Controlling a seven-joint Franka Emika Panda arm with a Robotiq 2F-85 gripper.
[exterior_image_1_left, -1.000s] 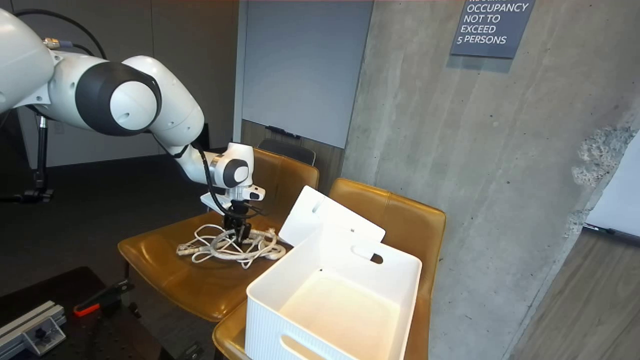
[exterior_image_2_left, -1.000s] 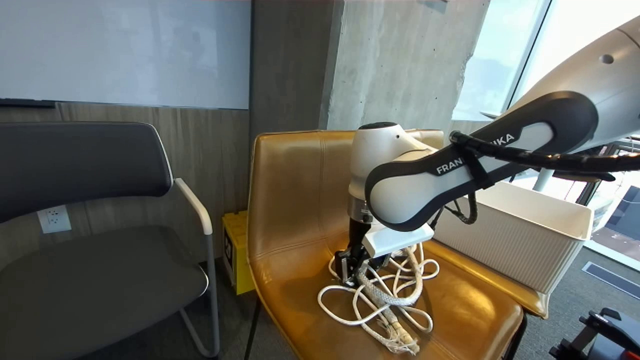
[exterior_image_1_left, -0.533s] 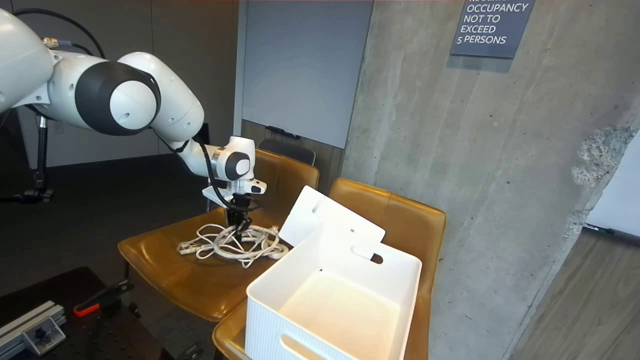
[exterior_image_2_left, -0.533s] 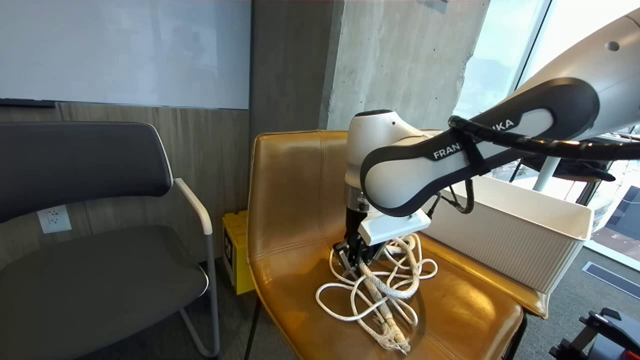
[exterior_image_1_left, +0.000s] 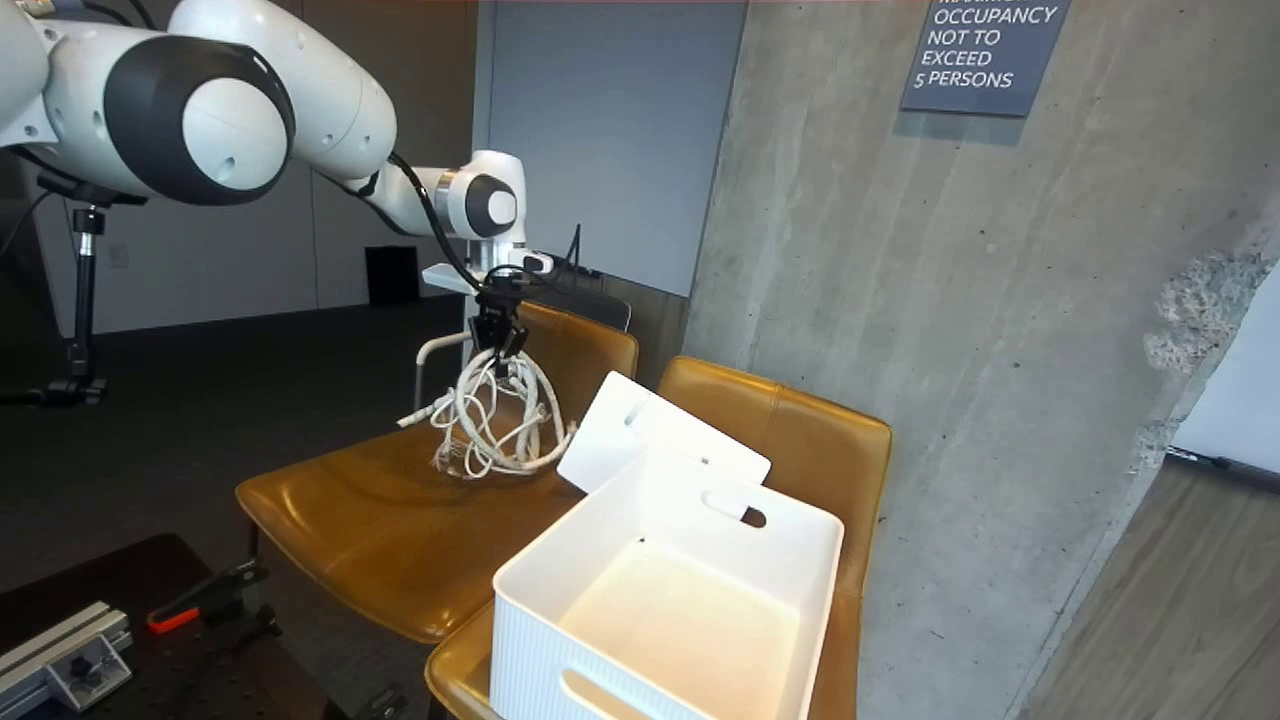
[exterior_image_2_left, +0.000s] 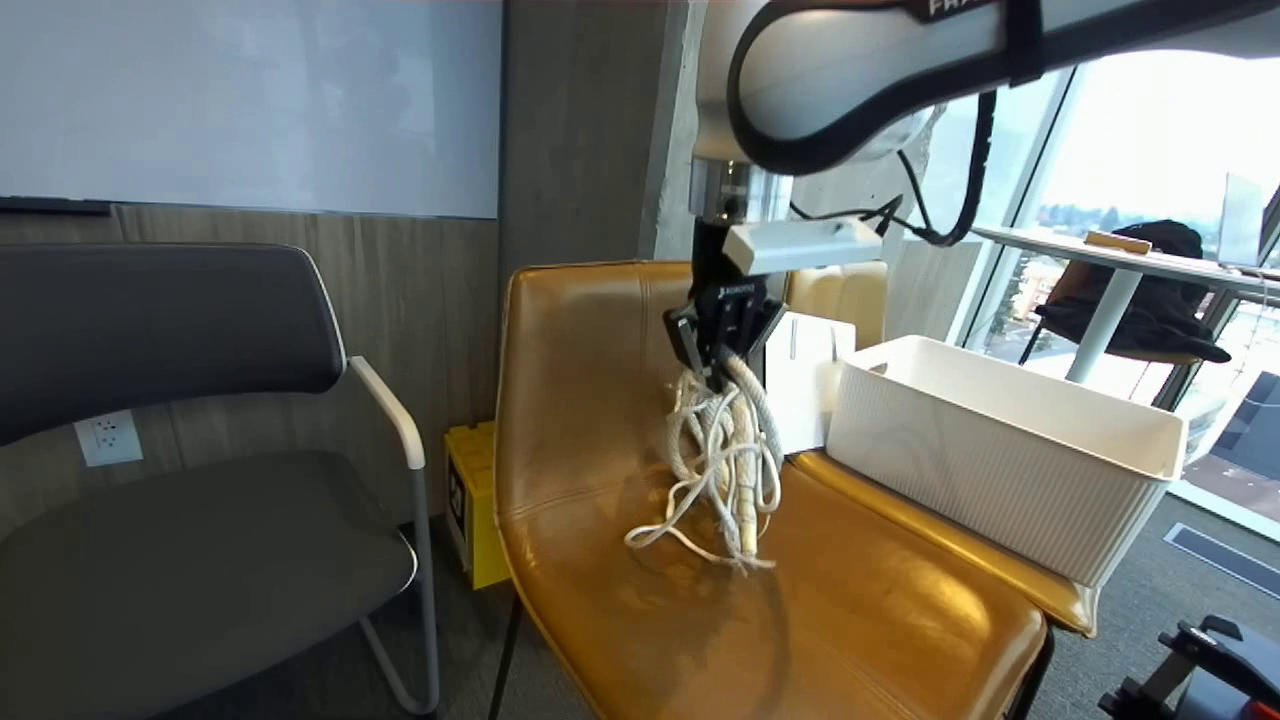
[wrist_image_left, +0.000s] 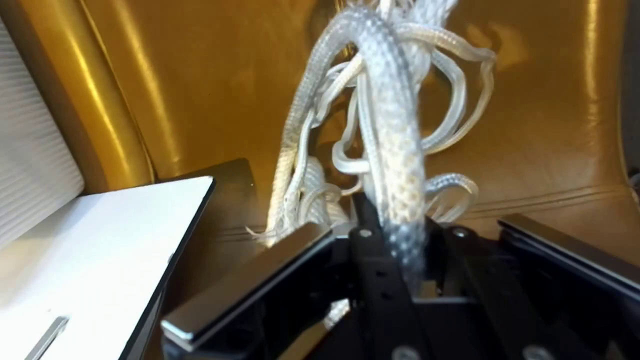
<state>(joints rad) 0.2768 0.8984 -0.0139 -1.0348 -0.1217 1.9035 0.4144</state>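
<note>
- In the foreground of an exterior view, a white, ribbed, rectangular plastic bin (exterior_image_1_left: 530, 650) rests on a tan leather chair (exterior_image_1_left: 820, 435), its cream floor in view.
- Beyond, a black two-fingered gripper (exterior_image_2_left: 715, 380), its jaws nearly together, grips a tangled white braided rope (wrist_image_left: 395, 135).
- The rope, yellowed in patches and frayed at one end, dangles in loops over a second tan leather chair (exterior_image_1_left: 380, 560).
</note>
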